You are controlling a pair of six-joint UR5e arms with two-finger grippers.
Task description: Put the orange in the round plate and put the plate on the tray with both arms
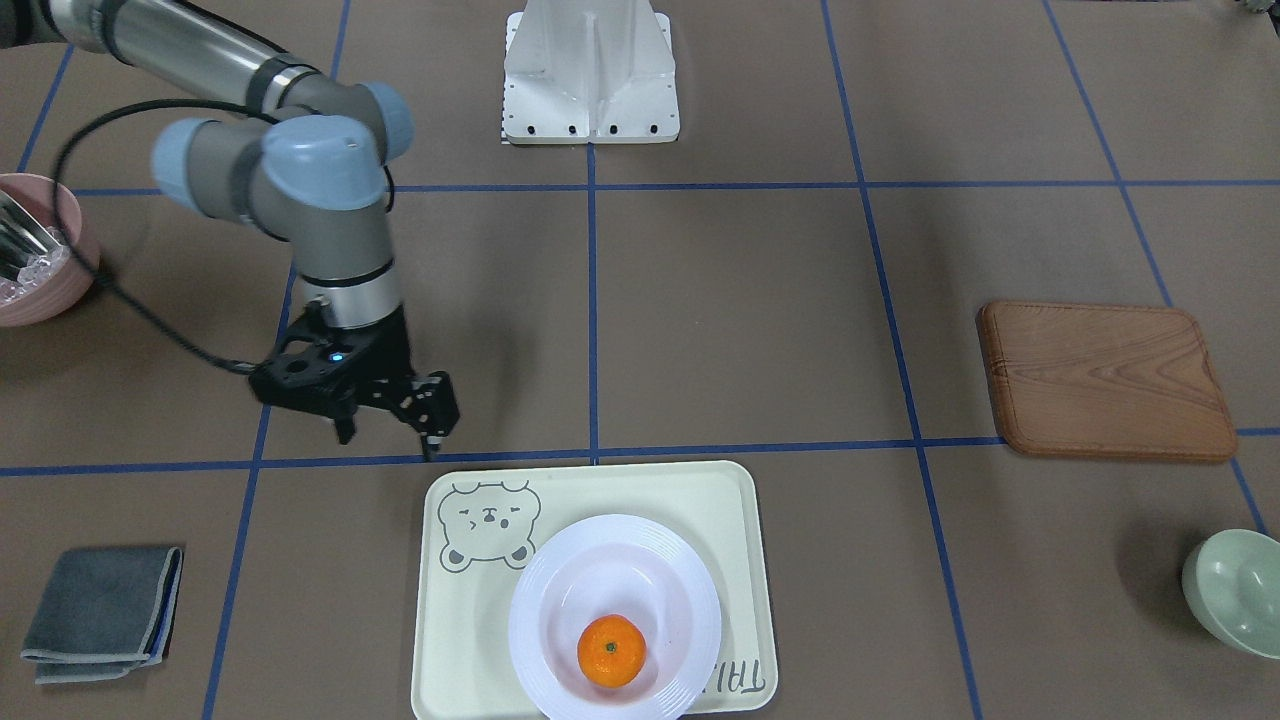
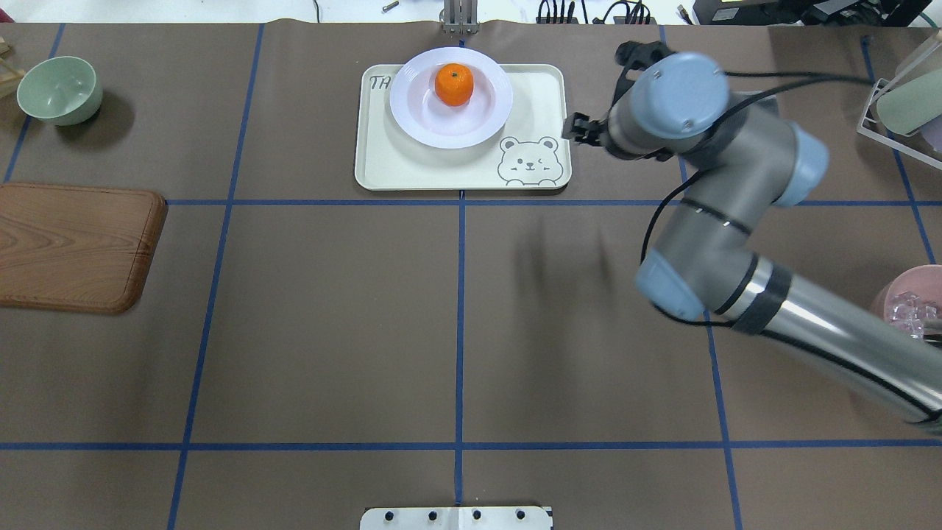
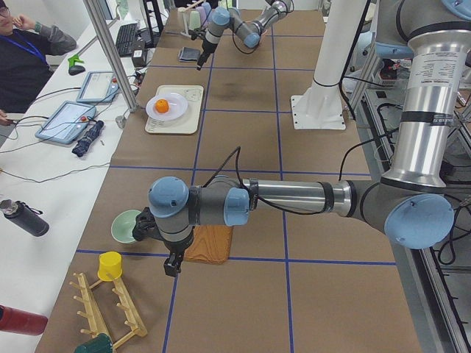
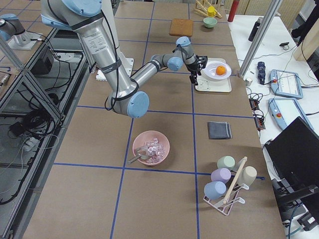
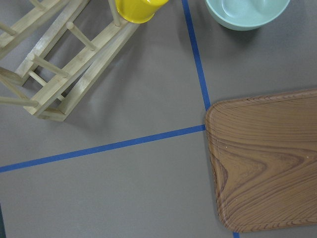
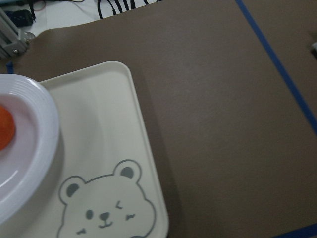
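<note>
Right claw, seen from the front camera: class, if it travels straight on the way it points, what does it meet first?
The right claw points down, so it would probably meet the brown table just beside the bear corner of the tray. Depth is unclear, so it might clip the rim.

Right gripper (image 1: 388, 440) aloft, jaws apart

Overhead exterior: high, tray (image 2: 441, 171) at far table (image 2: 331, 331) edge. Front-facing: opposite, steep, tray nearest. Side views: table ends, tray distant. Wrists: close, downward; right over tray corner, left well apart.
</note>
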